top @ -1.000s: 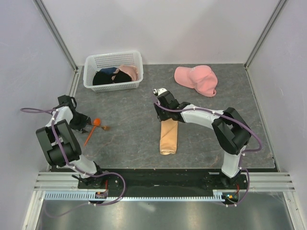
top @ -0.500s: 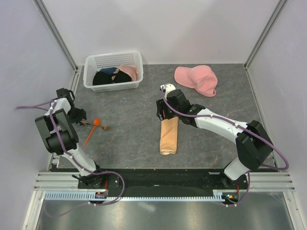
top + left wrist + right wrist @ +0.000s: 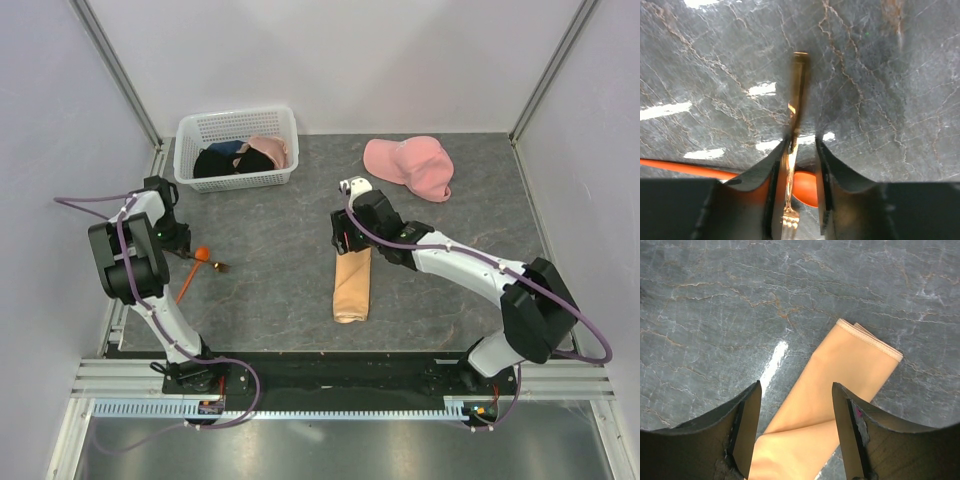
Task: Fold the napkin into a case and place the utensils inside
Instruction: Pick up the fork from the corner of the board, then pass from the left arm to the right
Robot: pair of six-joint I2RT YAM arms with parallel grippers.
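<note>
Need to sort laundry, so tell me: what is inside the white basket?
The white basket holds a dark garment and a pink garment, heaped together. Anything beneath them is covered.

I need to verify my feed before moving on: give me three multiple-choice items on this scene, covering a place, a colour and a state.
1. The thin copper-coloured metal fork lies: A by the rear wall; B between the left gripper's fingers; C at the far right.
2. The plastic spoon's round bowl is: A green; B white; C orange.
3. The shiny peach-tan cloth napkin is: A folded into a long strip; B spread as a square; C balled up.
Answers: 1 B, the left wrist view shows it between the fingers; 2 C, orange shows beside the fork; 3 A, a narrow strip in the top view.
</note>
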